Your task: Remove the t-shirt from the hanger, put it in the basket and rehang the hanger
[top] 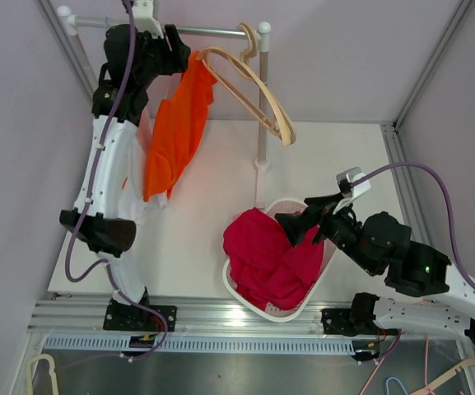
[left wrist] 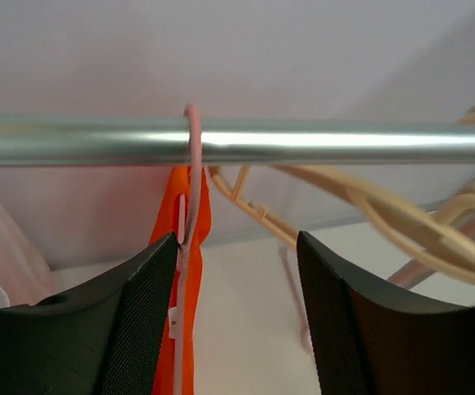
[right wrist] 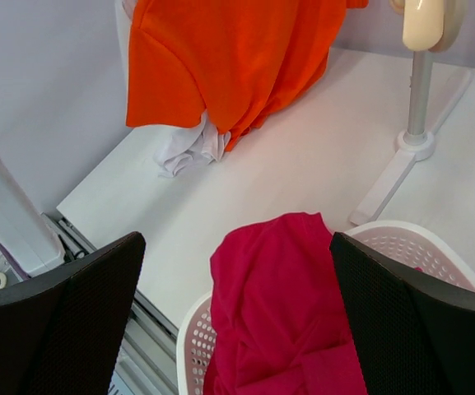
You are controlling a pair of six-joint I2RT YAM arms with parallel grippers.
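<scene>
An orange t-shirt [top: 175, 132] hangs from a thin pink hanger [left wrist: 192, 148] hooked over the metal rail [left wrist: 344, 141] at the back left. My left gripper [top: 179, 58] is raised to the rail, just under it. In the left wrist view it [left wrist: 237, 239] is open, with the hanger's neck and the orange t-shirt [left wrist: 189, 247] against the inside of its left finger. My right gripper [top: 299, 226] is open and empty, hovering over the basket. The right wrist view shows the orange t-shirt [right wrist: 229, 58] from farther off.
Wooden hangers [top: 258, 90] hang empty on the rail's right part. A white basket [top: 233, 292] holds a red t-shirt [top: 270, 255]. The rack's post [top: 262, 123] stands behind the basket. A white cloth [right wrist: 189, 150] lies under the orange shirt.
</scene>
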